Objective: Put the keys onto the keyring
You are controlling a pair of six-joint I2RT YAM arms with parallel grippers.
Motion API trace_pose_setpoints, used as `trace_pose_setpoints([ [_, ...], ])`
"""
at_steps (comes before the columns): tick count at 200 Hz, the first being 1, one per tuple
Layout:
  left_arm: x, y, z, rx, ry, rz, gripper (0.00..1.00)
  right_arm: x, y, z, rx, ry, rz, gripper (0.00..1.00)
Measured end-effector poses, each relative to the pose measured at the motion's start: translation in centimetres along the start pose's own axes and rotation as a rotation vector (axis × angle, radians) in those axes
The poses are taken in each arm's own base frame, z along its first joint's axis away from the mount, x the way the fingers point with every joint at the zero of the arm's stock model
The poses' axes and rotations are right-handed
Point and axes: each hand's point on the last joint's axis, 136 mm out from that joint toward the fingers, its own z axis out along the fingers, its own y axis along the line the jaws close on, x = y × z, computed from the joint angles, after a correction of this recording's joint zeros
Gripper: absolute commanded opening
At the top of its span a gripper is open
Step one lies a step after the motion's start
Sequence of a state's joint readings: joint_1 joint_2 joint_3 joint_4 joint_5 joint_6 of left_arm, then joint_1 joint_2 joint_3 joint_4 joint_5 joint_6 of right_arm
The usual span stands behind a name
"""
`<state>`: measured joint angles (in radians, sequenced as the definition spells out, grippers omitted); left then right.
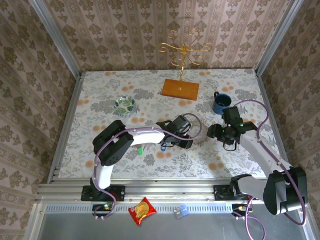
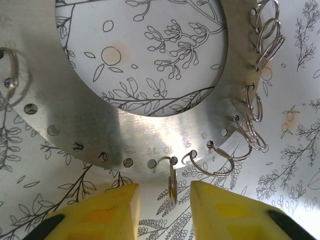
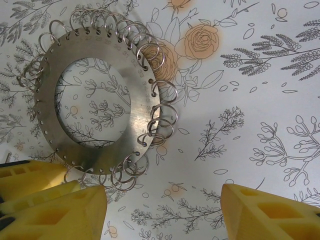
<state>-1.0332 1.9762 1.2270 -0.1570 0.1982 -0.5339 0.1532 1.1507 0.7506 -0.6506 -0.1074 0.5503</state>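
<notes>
The keyring [image 2: 125, 140] is a flat grey metal disc with an open centre, numbered holes and several wire split rings along its rim; it lies on the floral tablecloth. My left gripper [image 2: 165, 205] is at its edge. The yellow fingers [image 2: 100, 215] stand narrowly apart on either side of one upright split ring [image 2: 172, 182], touching neither side of it. My right gripper [image 3: 162, 215] is partly open over bare cloth, just right of the keyring [image 3: 140, 120]. The green key [image 1: 140, 150] and blue key [image 1: 163, 147] lie on the table beside the left arm, left of the left gripper [image 1: 186, 140].
A blue mug [image 1: 220, 103] stands just behind the right gripper [image 1: 216, 132]. A green-patterned bowl [image 1: 124, 104] sits at back left. A gold wire stand on an orange base [image 1: 180, 89] is at back centre. A snack packet [image 1: 142, 210] lies below the table's near edge.
</notes>
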Motion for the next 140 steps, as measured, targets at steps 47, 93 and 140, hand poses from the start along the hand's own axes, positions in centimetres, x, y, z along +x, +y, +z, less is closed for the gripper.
trace_pose_setpoints([
  [47, 0.07, -0.05, 0.21, 0.008, 0.005, -0.019, 0.23, -0.1, 0.18, 0.11, -0.011, -0.005, -0.001, 0.63],
  [93, 0.01, -0.22, 0.46, 0.02, 0.003, -0.032, 0.2, -0.14, 0.21, 0.12, -0.012, -0.007, -0.001, 0.63],
  [140, -0.28, -0.36, 0.82, 0.034, -0.008, -0.048, 0.07, -0.13, 0.2, 0.12, -0.012, -0.007, -0.002, 0.63],
])
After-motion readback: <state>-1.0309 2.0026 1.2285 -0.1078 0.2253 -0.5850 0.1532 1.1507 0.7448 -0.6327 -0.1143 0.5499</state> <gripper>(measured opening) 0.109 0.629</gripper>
